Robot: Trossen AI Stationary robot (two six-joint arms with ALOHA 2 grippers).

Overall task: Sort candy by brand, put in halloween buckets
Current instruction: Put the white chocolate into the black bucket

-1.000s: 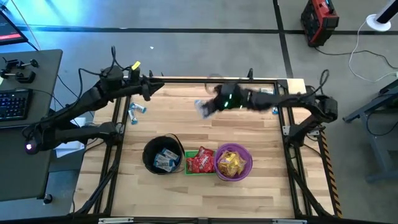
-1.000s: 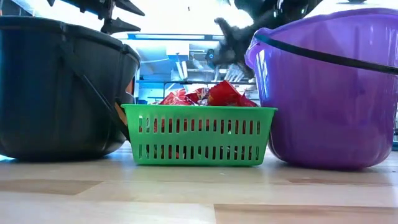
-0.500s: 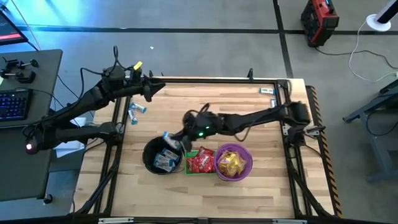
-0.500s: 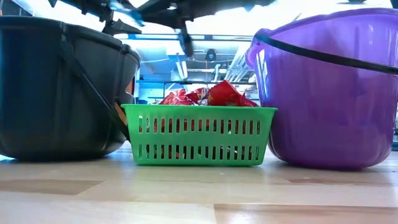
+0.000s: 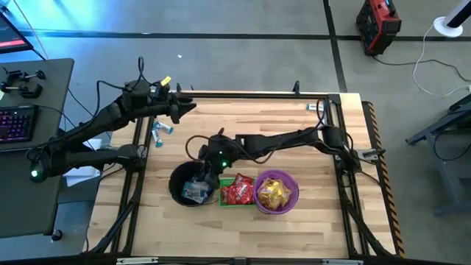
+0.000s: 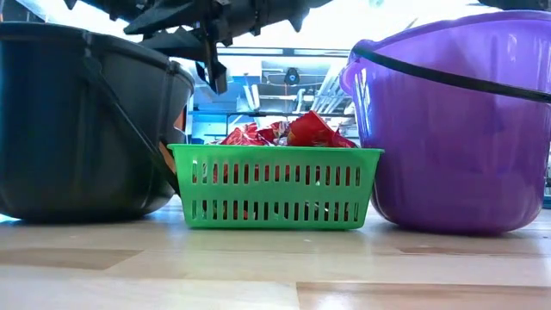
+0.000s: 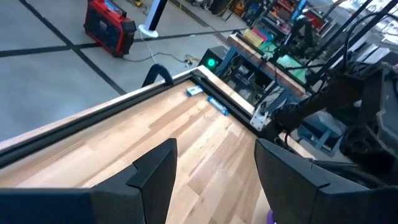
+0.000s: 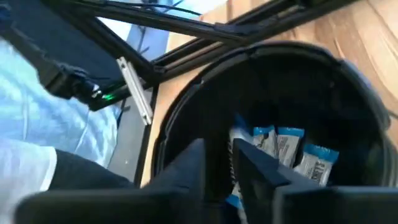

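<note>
Wooden table (image 5: pixel 294 165), right gripper (image 5: pixel 204 177) over black pail (image 5: pixel 176 193) (blue-and-white candy (image 8: pixel 289 149) inside)

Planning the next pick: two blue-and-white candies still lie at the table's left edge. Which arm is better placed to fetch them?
Left. The left gripper hovers open close to the blue-and-white candies, while the right gripper is over the black pail.

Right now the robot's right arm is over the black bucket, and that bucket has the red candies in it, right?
Not quite. The right gripper is over the black bucket, but the high view shows blue-and-white candies inside it. The red candies sit in the green basket.
</note>
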